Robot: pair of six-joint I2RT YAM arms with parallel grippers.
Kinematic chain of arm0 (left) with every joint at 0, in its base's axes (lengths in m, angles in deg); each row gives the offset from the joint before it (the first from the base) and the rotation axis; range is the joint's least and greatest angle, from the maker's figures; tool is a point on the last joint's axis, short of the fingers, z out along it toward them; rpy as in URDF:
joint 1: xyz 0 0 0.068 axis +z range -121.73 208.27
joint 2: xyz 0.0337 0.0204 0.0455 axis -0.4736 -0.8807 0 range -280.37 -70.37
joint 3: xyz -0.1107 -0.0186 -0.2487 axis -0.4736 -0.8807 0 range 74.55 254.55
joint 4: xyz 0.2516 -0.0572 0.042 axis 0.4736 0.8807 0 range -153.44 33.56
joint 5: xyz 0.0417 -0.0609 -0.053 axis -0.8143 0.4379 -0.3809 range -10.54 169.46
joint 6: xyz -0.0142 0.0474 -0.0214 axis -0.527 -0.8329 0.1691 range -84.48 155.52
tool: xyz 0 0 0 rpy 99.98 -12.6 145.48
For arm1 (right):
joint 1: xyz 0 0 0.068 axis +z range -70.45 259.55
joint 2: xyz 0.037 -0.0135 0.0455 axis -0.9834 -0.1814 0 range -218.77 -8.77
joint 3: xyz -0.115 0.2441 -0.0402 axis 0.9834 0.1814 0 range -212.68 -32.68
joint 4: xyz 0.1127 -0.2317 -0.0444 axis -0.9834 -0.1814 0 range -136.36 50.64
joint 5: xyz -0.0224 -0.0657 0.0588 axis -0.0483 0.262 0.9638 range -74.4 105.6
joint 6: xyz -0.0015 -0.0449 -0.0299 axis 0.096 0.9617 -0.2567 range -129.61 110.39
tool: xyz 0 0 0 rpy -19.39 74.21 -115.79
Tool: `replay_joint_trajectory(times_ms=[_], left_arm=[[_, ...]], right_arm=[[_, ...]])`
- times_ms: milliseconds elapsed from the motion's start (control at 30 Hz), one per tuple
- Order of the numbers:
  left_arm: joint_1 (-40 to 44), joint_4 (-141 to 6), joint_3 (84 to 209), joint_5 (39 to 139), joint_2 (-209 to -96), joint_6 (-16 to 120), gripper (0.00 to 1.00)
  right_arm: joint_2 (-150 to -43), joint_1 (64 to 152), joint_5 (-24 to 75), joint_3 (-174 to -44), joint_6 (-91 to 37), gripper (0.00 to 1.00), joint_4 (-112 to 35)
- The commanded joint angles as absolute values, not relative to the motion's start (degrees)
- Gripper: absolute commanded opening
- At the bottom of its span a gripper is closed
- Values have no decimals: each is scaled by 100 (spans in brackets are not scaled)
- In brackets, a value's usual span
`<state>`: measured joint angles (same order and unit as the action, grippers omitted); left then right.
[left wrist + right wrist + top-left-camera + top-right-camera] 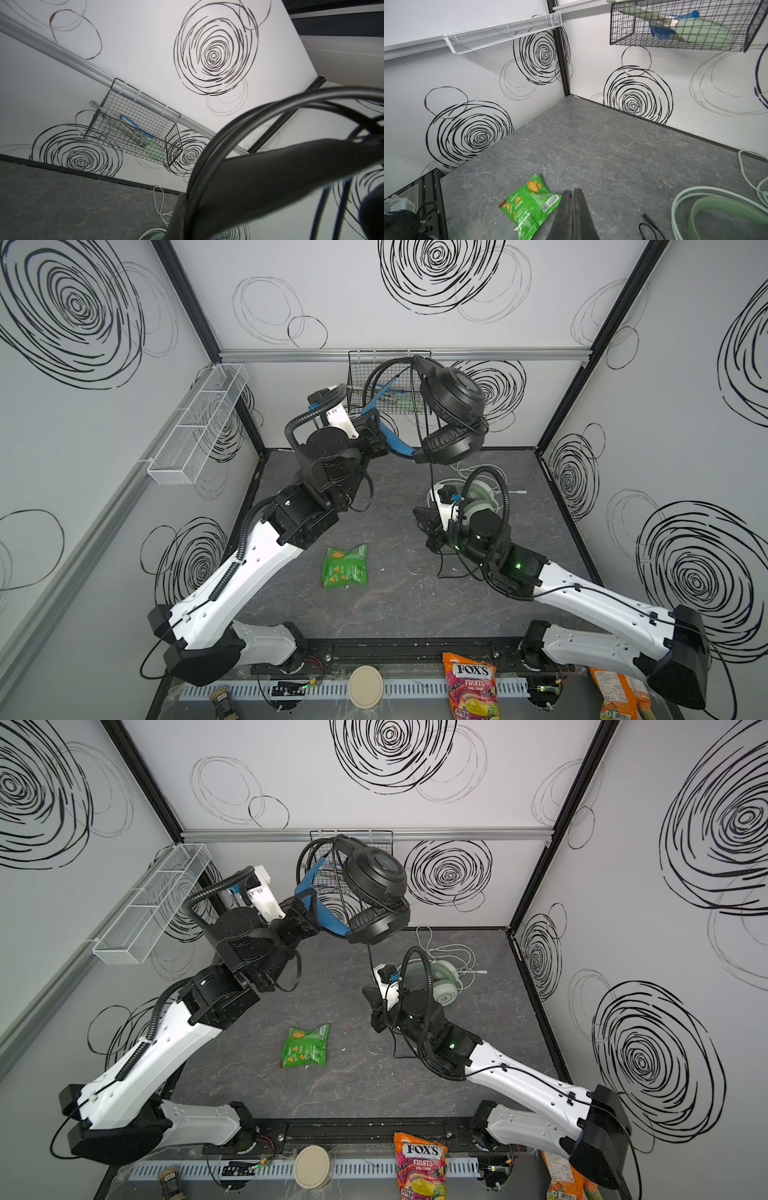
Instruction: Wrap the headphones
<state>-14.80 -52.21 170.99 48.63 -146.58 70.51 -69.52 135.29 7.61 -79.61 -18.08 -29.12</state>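
The headphones (453, 406) are seen apart — the black headset (376, 886) is held aloft before the wire basket (363, 383), its blue-lined band clamped in the left gripper (377, 443) on a raised, outstretched arm. The mint green headset (440, 977) is laid on the table (395, 605), back right. The right gripper (572, 192) is held low beside it — fingers pressed together, nothing seen between.

left arm (249, 568) high, left hand (379, 443) in a tight clamp; right arm (602, 605) low, right hand (572, 190), 2 fingers (564, 212) flush together
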Motion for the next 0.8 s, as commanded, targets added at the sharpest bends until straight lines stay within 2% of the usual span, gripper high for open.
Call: replay_joint_trajectory(times_ms=[0,367,500,767], left_arm=[[-1330,-5724,17422,4456,-14738,7347,0],[-1162,-6206,17023,2975,-15184,5477,0],[-1222,-6676,16627,2549,-15293,4531,0],[-1356,-7331,15978,2330,-15213,3424,0]], right_arm=[[-6786,13756,558,-7986,-1810,3,-3303],[-7016,15292,-881,-8857,-889,1,-4480],[-7138,15453,-1239,-9463,-474,1,-4898],[-7284,15461,-1827,-10589,676,3,-5561]])
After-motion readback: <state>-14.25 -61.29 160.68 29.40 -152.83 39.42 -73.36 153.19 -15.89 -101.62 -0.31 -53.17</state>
